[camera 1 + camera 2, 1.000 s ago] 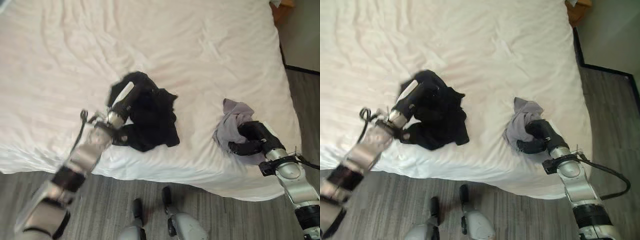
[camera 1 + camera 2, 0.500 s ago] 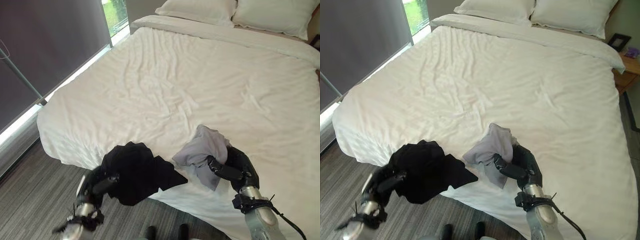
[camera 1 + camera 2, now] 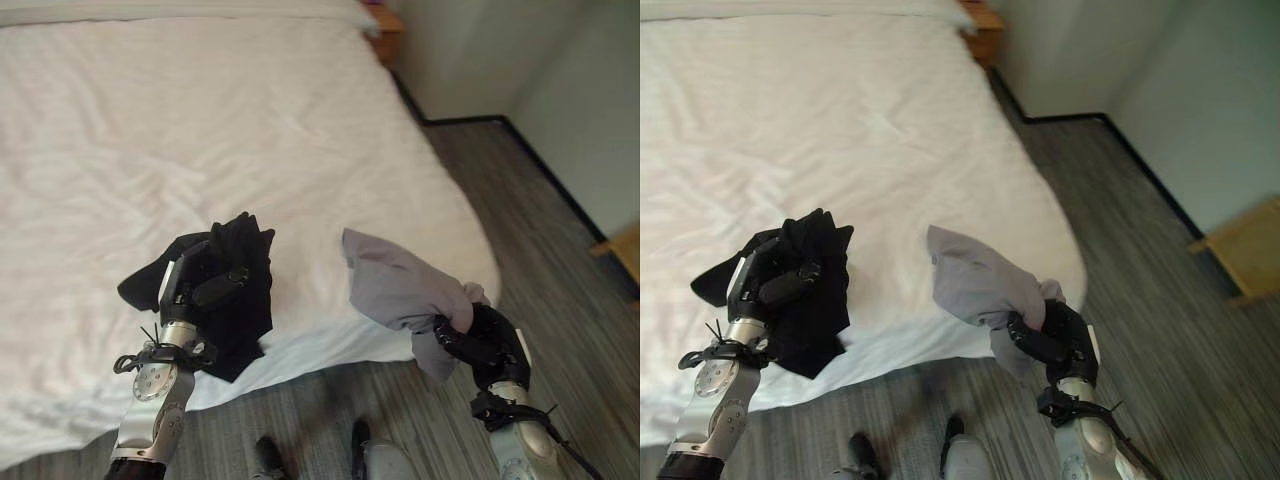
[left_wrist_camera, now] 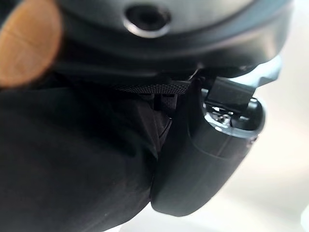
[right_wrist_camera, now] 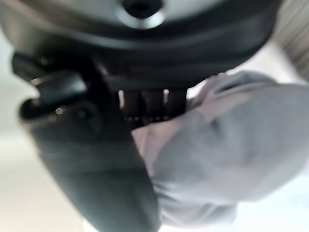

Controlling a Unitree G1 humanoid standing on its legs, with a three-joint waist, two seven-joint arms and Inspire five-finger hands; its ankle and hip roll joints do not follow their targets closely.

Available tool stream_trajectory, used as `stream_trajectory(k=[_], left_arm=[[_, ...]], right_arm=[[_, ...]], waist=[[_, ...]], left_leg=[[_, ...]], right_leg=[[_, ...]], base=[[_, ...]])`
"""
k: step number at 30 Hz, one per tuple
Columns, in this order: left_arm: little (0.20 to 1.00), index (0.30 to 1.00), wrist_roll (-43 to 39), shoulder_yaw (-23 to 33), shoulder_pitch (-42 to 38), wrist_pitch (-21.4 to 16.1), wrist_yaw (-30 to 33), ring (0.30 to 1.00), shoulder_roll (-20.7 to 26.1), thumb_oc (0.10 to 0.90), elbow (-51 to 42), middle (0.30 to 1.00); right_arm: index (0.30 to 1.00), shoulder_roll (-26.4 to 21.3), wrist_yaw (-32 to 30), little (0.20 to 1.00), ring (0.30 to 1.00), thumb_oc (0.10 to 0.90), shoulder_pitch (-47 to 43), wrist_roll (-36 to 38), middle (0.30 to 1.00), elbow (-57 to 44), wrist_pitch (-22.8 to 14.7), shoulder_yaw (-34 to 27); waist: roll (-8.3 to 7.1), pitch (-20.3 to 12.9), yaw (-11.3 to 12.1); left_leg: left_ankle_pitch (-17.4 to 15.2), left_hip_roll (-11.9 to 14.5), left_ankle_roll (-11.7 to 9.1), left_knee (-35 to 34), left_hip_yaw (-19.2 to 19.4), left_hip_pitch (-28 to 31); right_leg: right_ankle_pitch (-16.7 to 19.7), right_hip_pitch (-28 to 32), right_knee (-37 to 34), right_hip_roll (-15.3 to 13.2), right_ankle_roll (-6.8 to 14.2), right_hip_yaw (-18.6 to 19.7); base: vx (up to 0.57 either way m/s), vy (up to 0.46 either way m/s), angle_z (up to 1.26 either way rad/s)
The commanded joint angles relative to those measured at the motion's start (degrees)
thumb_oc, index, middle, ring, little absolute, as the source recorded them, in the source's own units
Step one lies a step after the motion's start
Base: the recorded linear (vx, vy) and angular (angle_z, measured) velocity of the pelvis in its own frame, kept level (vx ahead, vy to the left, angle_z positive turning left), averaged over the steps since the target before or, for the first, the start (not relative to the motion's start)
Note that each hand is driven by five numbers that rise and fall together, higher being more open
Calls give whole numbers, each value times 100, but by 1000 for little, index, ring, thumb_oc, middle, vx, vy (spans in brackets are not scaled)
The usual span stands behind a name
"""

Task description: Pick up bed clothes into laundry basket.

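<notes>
My left hand (image 3: 205,285) is shut on a black garment (image 3: 240,295), which hangs from it above the near edge of the white bed (image 3: 150,130). My right hand (image 3: 485,345) is shut on a light grey garment (image 3: 395,290), lifted off the bed near its front right corner. In the left wrist view the black cloth (image 4: 72,159) lies bunched against the thumb (image 4: 207,159). The grey cloth (image 5: 231,145) is pinched beside the thumb (image 5: 96,164) in the right wrist view.
Grey wood-look floor (image 3: 560,250) runs along the bed's right side to a pale wall (image 3: 500,50). A wooden nightstand (image 3: 388,22) stands at the bed's far corner. A corner of wooden furniture (image 3: 622,250) juts in at the right edge.
The camera has swung to the right, off the window side and toward the wall. Both hands have lifted their garments clear of the bed, the grey one now past the bed's corner.
</notes>
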Motion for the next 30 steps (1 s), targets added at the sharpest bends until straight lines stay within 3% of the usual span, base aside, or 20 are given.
stream_trajectory(k=[1, 2, 3, 4, 5, 7, 8, 9, 10, 11, 12, 13, 14, 15, 16, 17, 19, 22, 25, 30], left_arm=[[300, 300, 162, 615, 24, -736, 136, 300, 239, 400, -1122, 300], [300, 300, 202, 703, 132, -724, 148, 300, 257, 400, -1125, 300], [300, 300, 232, 822, 253, -733, 182, 300, 252, 400, -1085, 300], [300, 300, 181, 939, 299, -728, 187, 300, 252, 400, -1071, 300], [300, 300, 175, 1037, 307, -735, 192, 300, 200, 400, -982, 300], [300, 300, 105, 983, 282, -757, 176, 300, 48, 400, -775, 300], [300, 300, 91, 961, 290, -762, 266, 300, -16, 400, -728, 300], [300, 300, 139, 928, 327, -753, 430, 300, -84, 400, -657, 300], [300, 300, 235, 965, 407, -779, 451, 300, -103, 400, -696, 300], [300, 300, 305, 961, 476, -763, 444, 300, -165, 400, -771, 300], [300, 300, 377, 1006, 569, -741, 453, 300, -239, 400, -817, 300], [300, 300, 379, 1008, 568, -738, 454, 300, -243, 400, -822, 300], [300, 300, 377, 1064, 683, -753, 459, 300, -327, 400, -825, 300], [300, 300, 321, 1144, 786, -771, 468, 300, -458, 400, -810, 300], [300, 300, 333, 1171, 806, -757, 453, 300, -498, 400, -793, 300], [300, 300, 342, 1145, 792, -757, 483, 300, -532, 400, -773, 300], [300, 300, 362, 1024, 690, -798, 529, 300, -556, 400, -763, 300], [300, 300, 459, 842, 491, -807, 568, 300, -583, 400, -646, 300], [300, 300, 437, 740, 415, -823, 540, 300, -629, 400, -581, 300], [300, 300, 419, 734, 558, -758, 486, 300, -682, 400, -450, 300]], right_arm=[[300, -291, -315, 300, 300, 400, -1210, 296, 300, -446, -827, -114], [300, -272, -305, 300, 300, 400, -1258, 357, 300, -426, -804, -66], [300, -283, -269, 300, 300, 400, -1337, 379, 300, -428, -789, 38], [300, -260, -277, 300, 300, 400, -1256, 421, 300, -418, -791, 45], [300, -275, -277, 300, 300, 400, -1159, 376, 300, -426, -803, -30], [300, -332, -323, 300, 300, 400, -954, 466, 300, -454, -842, -228], [300, -431, -412, 300, 300, 400, -974, 466, 300, -470, -842, -203], [300, -597, -436, 300, 300, 400, -1100, 435, 300, -468, -808, -75], [300, -779, -385, 300, 300, 400, -1283, 342, 300, -432, -803, 82], [300, -927, -353, 300, 300, 400, -1502, 287, 300, -351, -781, 183], [300, -983, -335, 300, 300, 400, -1598, 267, 300, -281, -777, 181], [300, -986, -334, 300, 300, 400, -1605, 268, 300, -277, -779, 181], [300, -992, -324, 300, 300, 400, -1688, 233, 300, -231, -783, 189], [300, -993, -342, 300, 300, 400, -1676, 55, 300, -216, -790, 174], [300, -1001, -324, 300, 300, 400, -1646, 4, 300, -218, -773, 145], [300, -979, -373, 300, 300, 400, -1597, -92, 300, -235, -782, 85], [300, -942, -474, 300, 300, 400, -1469, -245, 300, -269, -829, -64], [300, -811, -450, 300, 300, 400, -1148, -252, 300, -196, -783, -227], [300, -720, -430, 300, 300, 400, -915, -332, 300, -181, -789, -313], [300, -777, -321, 300, 300, 400, -947, -375, 300, -144, -757, -247]], waist=[[54, -625, 415], [14, -694, 505], [-33, -731, 619], [-70, -734, 660], [-97, -720, 604], [-93, -608, 566], [-78, -509, 569], [-32, -282, 689], [-17, -132, 862], [-92, -73, 988], [-139, -55, 1030], [-138, -63, 1029], [-163, -70, 1040], [-112, -169, 1006], [-82, -215, 958], [-19, -233, 946], [123, -304, 834], [264, -378, 634], [312, -553, 440], [304, -657, 435]], left_leg=[[273, 224, -407, -271, 206, -433], [325, 332, -459, -217, 401, -467], [411, 494, -524, -139, 682, -528], [629, 800, -774, 121, 796, -675], [821, 1037, -924, 333, 922, -775], [1103, 1751, -1414, 1120, 690, -1186], [1146, 1924, -1533, 1468, 424, -1236], [1314, 1864, -1617, 1869, -599, -1301], [1446, 1460, -1421, 2127, -1768, -1348], [1242, 1001, -1337, 2409, -2591, -1429], [973, 691, -1275, 2670, -3005, -1448], [985, 688, -1265, 2672, -3001, -1468], [756, 443, -1189, 2876, -3214, -1374], [448, 236, -1029, 2706, -3194, -1124], [355, 166, -974, 2622, -3153, -1084], [72, 13, -896, 2397, -3103, -976], [-242, -211, -675, 1303, -2803, -671], [-298, -409, -621, 764, -2999, -279], [-168, -447, -632, 281, -2984, -87], [-241, -443, -605, 320, -2955, -16]], right_leg=[[47, 405, 93, -826, -142, -640], [50, 596, -99, -835, -115, -824], [-50, 723, -429, -797, -72, -1239], [-336, 810, -876, -421, -175, -1181], [-557, 844, -1108, -266, -238, -1167], [-865, 893, -1449, 274, -545, -856], [-948, 934, -1452, 406, -621, -770], [-1055, 957, -1405, 529, -739, -505], [-937, 810, -1342, 561, -804, -245], [-843, 704, -1353, 569, -838, 137], [-748, 635, -1415, 623, -852, 408], [-727, 621, -1425, 620, -849, 410], [-618, 551, -1492, 700, -868, 661], [-539, 528, -1594, 917, -910, 1035], [-542, 536, -1613, 982, -929, 1141], [-551, 592, -1669, 1060, -927, 1270], [-521, 515, -1636, 1132, -862, 1362], [-557, 446, -1562, 1175, -854, 1371], [-622, 452, -1560, 1155, -835, 1249], [-643, 505, -1588, 1131, -834, 1265]], base=[[-387, -245, -176], [-404, -295, -236], [-244, -402, -264], [-197, -475, -279], [-91, -600, -225], [-35, -585, -47], [-30, -424, -45], [-181, -257, -54], [-247, -224, -76], [-266, -249, -151], [-120, -209, -224], [-92, -208, -258], [-10, -210, -202], [24, -231, -156], [92, -147, -126], [56, -37, -136], [24, 37, -109], [10, 49, -38], [24, 12, -2], [13, -4, 7]])
